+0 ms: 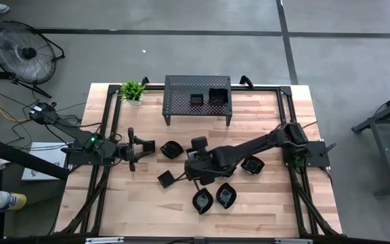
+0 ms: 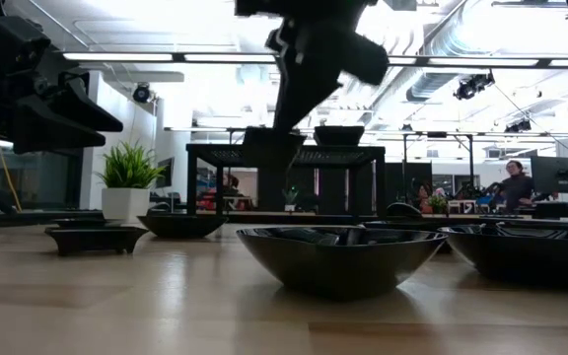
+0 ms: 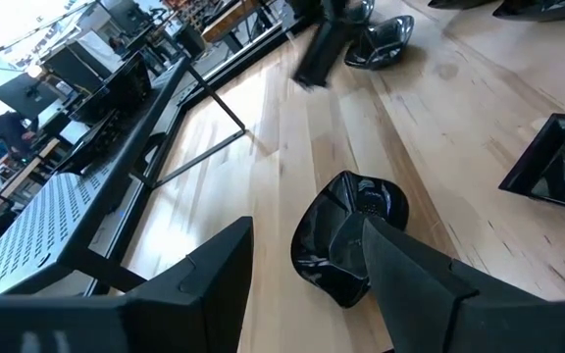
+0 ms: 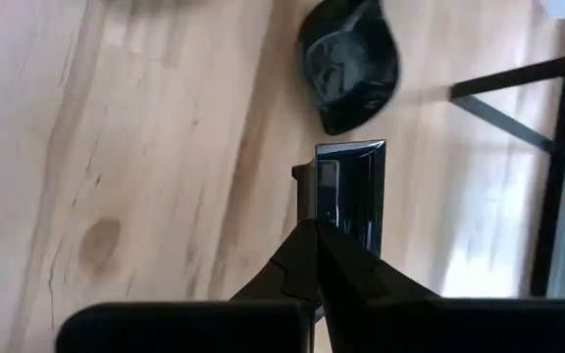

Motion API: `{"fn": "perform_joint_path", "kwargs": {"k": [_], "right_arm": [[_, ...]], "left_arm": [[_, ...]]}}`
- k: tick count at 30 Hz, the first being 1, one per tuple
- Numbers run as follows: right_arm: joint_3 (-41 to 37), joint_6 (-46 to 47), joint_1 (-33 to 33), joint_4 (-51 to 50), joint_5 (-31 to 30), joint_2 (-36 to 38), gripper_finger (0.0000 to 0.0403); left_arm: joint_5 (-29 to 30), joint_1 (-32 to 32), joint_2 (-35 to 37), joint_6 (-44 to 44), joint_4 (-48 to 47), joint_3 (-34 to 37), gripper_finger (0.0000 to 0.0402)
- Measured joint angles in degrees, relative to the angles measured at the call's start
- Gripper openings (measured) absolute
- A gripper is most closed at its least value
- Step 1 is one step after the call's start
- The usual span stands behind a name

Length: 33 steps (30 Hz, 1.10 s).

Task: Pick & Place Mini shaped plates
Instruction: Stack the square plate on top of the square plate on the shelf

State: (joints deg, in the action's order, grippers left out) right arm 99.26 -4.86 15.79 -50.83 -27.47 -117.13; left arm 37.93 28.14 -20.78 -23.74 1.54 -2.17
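Observation:
Several glossy black mini plates lie on the wooden table: a leaf-shaped one (image 1: 172, 150), a square one (image 1: 166, 179), two near the front (image 1: 202, 201) (image 1: 226, 196) and one (image 1: 252, 165) under the right arm. Two more sit on the perforated stand (image 1: 196, 99). My right gripper (image 1: 196, 154) is shut on a square plate (image 4: 351, 191), above the table's middle. My left gripper (image 1: 141, 148) is open, just left of the leaf-shaped plate (image 3: 346, 235), which lies ahead of its fingers and is not touched. My right gripper pinches the square plate by one side's rim (image 4: 320, 218) between its two fingers, which come from above. The plate is lifted clear of the table and hangs below the fingers, tilted on edge; in the low view it (image 2: 272, 143) hangs well above the tabletop.
The black perforated stand (image 1: 181, 85) is at the far middle of the table, and a small potted plant (image 1: 133, 90) at the far left corner. Black frame rails (image 1: 107, 129) run along both sides. Bare wood shows at the near left and far right.

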Motion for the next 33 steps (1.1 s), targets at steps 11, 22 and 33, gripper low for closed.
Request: {"fn": "perform_joint_path", "kwargs": {"k": [11, 22, 33], "right_arm": [[0.02, -2.52, -1.67, 0.00, -12.67, 3.26, 0.0000], [0.00, -9.76, -6.08, 2.25, -19.38, 3.23, 0.0000], [0.01, -11.27, -10.03, 2.27, -22.33, 3.22, 0.0000]], "left_arm": [[-0.01, 0.00, 0.00, 0.00, 0.02, 0.00, 0.0188], [0.00, 0.00, 0.01, 0.00, 0.01, 0.00, 0.0188], [0.00, 0.00, 0.01, 0.01, 0.01, 0.00, 0.0188]]}}
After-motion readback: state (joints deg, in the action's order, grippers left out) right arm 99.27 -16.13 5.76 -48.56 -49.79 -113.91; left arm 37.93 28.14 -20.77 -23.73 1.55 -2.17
